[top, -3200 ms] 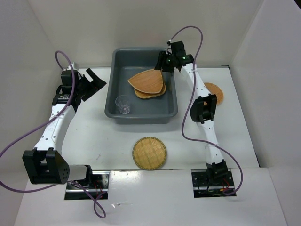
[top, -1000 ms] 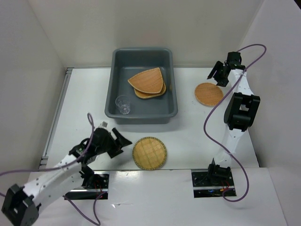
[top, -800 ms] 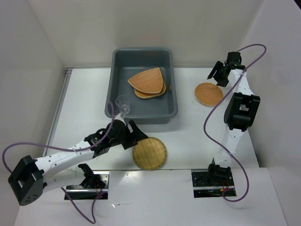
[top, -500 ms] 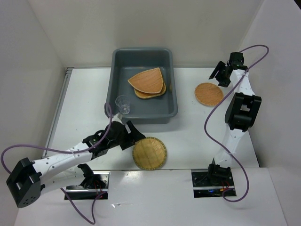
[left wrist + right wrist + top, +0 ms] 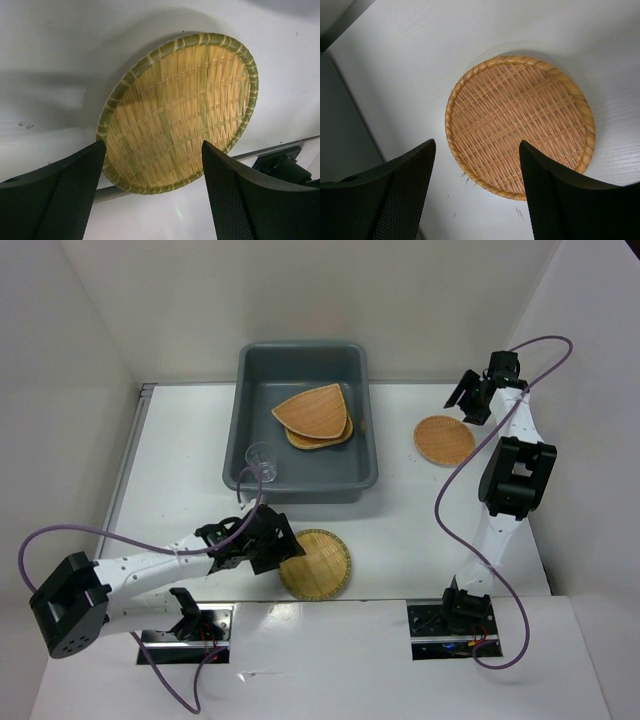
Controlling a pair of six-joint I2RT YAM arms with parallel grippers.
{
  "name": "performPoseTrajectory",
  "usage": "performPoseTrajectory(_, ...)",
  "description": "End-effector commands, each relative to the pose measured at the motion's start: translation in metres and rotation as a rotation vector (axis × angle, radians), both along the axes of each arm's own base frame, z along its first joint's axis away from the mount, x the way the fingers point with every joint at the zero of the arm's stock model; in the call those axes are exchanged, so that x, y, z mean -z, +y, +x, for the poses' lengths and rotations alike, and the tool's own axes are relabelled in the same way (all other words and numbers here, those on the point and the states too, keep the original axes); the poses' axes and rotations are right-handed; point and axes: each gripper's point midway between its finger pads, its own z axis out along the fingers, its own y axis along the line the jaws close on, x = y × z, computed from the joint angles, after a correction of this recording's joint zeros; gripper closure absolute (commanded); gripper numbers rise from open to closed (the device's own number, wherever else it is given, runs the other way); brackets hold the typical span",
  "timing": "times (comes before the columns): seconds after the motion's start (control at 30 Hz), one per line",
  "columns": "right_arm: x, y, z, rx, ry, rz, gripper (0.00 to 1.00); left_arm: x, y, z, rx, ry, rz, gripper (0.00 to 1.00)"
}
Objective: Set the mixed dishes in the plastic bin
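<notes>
The dark grey plastic bin [image 5: 242, 420] stands at the back centre. Inside it a fan-shaped woven plate [image 5: 315, 410] lies on another plate [image 5: 328, 437], and a clear cup [image 5: 262, 462] stands in its near left corner. A round woven plate [image 5: 320, 565] [image 5: 180, 110] lies near the table's front edge. My left gripper [image 5: 283, 550] [image 5: 153, 144] is open at this plate's left rim, holding nothing. A second round plate [image 5: 444, 439] [image 5: 520, 125] lies right of the bin. Just behind it my right gripper [image 5: 468, 398] [image 5: 477, 143] hovers open and empty.
White walls close in the table on the left, back and right. The table's front edge and a metal rail [image 5: 270, 150] run close in front of the near plate. The bin's right wall [image 5: 368, 430] is a short way left of the far plate.
My left arm has swung down and right from the back left, bringing its open gripper onto the near plate's left rim. The right arm has moved right, away from the bin.
</notes>
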Motion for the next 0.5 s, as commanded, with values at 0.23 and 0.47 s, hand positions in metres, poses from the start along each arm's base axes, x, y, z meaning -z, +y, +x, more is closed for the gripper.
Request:
performPoseTrajectory(0.23,-0.025,-0.002,0.014,-0.005,-0.078,-0.004,0.27,-0.012,0.012,-0.009,-0.008,0.006,0.017,0.15)
performPoseTrajectory(0.47,-0.025,-0.001,0.014,-0.011,-0.080,0.002,0.27,-0.008,0.013,-0.014,0.019,0.038,0.049,0.15)
